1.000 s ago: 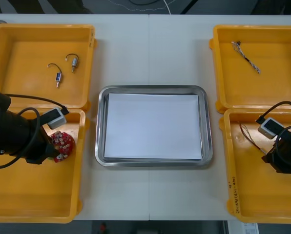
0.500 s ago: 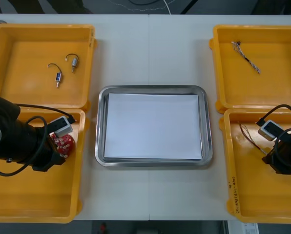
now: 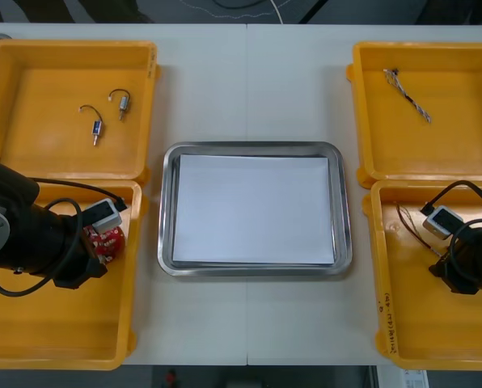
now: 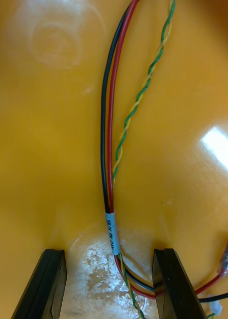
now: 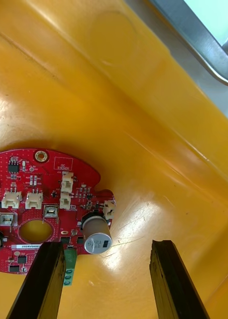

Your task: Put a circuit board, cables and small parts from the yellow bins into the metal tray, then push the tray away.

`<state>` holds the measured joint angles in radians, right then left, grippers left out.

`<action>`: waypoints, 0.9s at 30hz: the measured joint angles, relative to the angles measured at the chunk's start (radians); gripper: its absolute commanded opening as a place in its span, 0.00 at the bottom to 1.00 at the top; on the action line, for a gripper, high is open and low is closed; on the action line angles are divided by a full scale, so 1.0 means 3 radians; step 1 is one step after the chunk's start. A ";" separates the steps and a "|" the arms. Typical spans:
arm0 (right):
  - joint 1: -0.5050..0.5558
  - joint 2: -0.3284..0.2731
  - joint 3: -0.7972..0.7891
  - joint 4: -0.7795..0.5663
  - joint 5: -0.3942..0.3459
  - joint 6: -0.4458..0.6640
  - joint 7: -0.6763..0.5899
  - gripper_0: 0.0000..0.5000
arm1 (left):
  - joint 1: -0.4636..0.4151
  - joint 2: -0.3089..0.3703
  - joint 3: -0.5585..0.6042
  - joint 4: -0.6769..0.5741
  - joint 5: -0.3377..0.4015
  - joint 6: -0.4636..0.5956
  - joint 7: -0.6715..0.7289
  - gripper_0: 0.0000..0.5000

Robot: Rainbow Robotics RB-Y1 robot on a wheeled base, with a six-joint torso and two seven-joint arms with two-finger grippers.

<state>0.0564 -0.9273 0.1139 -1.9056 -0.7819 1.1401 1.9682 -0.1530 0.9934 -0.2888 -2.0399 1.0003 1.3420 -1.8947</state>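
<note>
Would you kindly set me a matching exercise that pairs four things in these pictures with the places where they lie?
Things:
1. circuit board
2. small metal parts
3. black and red cable
4. metal tray

Places:
A. far left bin
B. middle of the table, between the bins
C. near left bin, at the open left tool
D. near right bin, running between the fingers of the open right tool

Pairs: 1-C, 2-A, 3-D, 4-B.
</note>
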 measured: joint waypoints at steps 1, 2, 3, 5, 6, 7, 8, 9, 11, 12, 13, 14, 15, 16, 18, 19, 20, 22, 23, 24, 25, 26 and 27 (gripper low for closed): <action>-0.0001 0.0000 0.0000 0.0006 0.0000 -0.0010 0.0000 1.00 | 0.0000 0.0000 -0.0003 0.0001 -0.0006 0.0000 0.0000 1.00; -0.0003 -0.0001 0.0001 0.0014 0.0000 -0.0018 0.0000 1.00 | 0.0000 -0.0001 -0.0005 0.0002 -0.0011 0.0000 0.0000 1.00; -0.0007 -0.0003 0.0003 0.0024 -0.0001 -0.0028 0.0000 1.00 | 0.0000 -0.0001 -0.0008 0.0002 -0.0017 -0.0005 0.0000 1.00; -0.0017 -0.0011 0.0013 0.0037 -0.0002 -0.0044 0.0000 1.00 | 0.0000 -0.0003 -0.0017 0.0004 -0.0031 -0.0036 0.0000 1.00; -0.0022 -0.0017 0.0020 0.0041 -0.0003 -0.0050 0.0000 1.00 | 0.0000 -0.0003 -0.0025 0.0005 -0.0039 -0.0055 0.0000 1.00; -0.0028 -0.0022 0.0027 0.0044 -0.0005 -0.0051 0.0000 0.66 | 0.0000 -0.0003 -0.0037 0.0005 -0.0048 -0.0070 0.0000 1.00; -0.0034 -0.0028 0.0032 0.0047 -0.0005 -0.0051 0.0000 0.26 | 0.0000 -0.0004 -0.0048 0.0005 -0.0056 -0.0075 0.0000 1.00; -0.0039 -0.0032 0.0036 0.0049 -0.0008 -0.0052 0.0000 0.00 | 0.0000 -0.0006 -0.0058 0.0006 -0.0063 -0.0076 0.0000 1.00; -0.0048 -0.0034 0.0040 0.0054 -0.0022 -0.0052 0.0000 0.00 | -0.0001 -0.0013 -0.0079 0.0015 -0.0074 -0.0076 0.0000 1.00; -0.0049 -0.0034 0.0041 0.0056 -0.0024 -0.0052 0.0000 0.00 | -0.0001 -0.0017 -0.0086 0.0020 -0.0077 -0.0076 0.0000 1.00; -0.0051 -0.0034 0.0041 0.0058 -0.0029 -0.0052 0.0000 0.00 | -0.0001 -0.0020 -0.0093 0.0024 -0.0081 -0.0076 0.0000 1.00; -0.0053 -0.0034 0.0041 0.0061 -0.0039 -0.0052 0.0000 0.00 | -0.0001 -0.0025 -0.0101 0.0028 -0.0088 -0.0076 0.0000 1.00; -0.0055 -0.0034 0.0042 0.0065 -0.0049 -0.0052 0.0000 0.00 | -0.0001 -0.0030 -0.0110 0.0030 -0.0095 -0.0076 0.0000 1.00; -0.0056 -0.0034 0.0042 0.0067 -0.0059 -0.0052 0.0000 0.00 | -0.0002 -0.0035 -0.0117 0.0032 -0.0100 -0.0076 0.0000 1.00; -0.0060 -0.0035 0.0042 0.0070 -0.0067 -0.0051 0.0000 0.00 | -0.0002 -0.0049 -0.0129 0.0036 -0.0111 -0.0076 0.0000 1.00; -0.0062 -0.0036 0.0042 0.0069 -0.0068 -0.0049 0.0000 0.00 | -0.0002 -0.0057 -0.0133 0.0037 -0.0115 -0.0076 0.0000 1.00; -0.0064 -0.0037 0.0042 0.0069 -0.0070 -0.0042 0.0000 0.00 | -0.0002 -0.0065 -0.0137 0.0037 -0.0122 -0.0076 0.0000 1.00; -0.0073 -0.0038 0.0035 0.0056 -0.0071 0.0006 0.0000 0.00 | -0.0002 -0.0081 -0.0143 0.0038 -0.0133 -0.0076 0.0000 1.00; -0.0080 -0.0038 0.0023 0.0036 -0.0072 0.0053 0.0000 0.00 | -0.0002 -0.0091 -0.0145 0.0038 -0.0140 -0.0076 0.0000 1.00; -0.0085 -0.0038 0.0004 0.0009 -0.0075 0.0128 0.0000 0.00 | -0.0002 -0.0101 -0.0146 0.0039 -0.0149 -0.0076 0.0000 1.00; -0.0087 -0.0038 -0.0021 -0.0022 -0.0085 0.0216 0.0000 0.00 | -0.0002 -0.0108 -0.0147 0.0039 -0.0158 -0.0076 0.0000 1.00; -0.0087 -0.0038 -0.0057 -0.0061 -0.0099 0.0309 0.0000 0.00 | -0.0003 -0.0116 -0.0148 0.0039 -0.0168 -0.0077 0.0000 1.00; -0.0087 -0.0038 -0.0100 -0.0107 -0.0114 0.0386 0.0000 0.00 | -0.0003 -0.0122 -0.0151 0.0039 -0.0175 -0.0077 0.0000 1.00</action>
<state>0.0302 -0.9387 0.0838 -1.9376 -0.8161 1.2557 1.9681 -0.1538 0.9568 -0.3340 -2.0281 0.9479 1.3190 -1.8947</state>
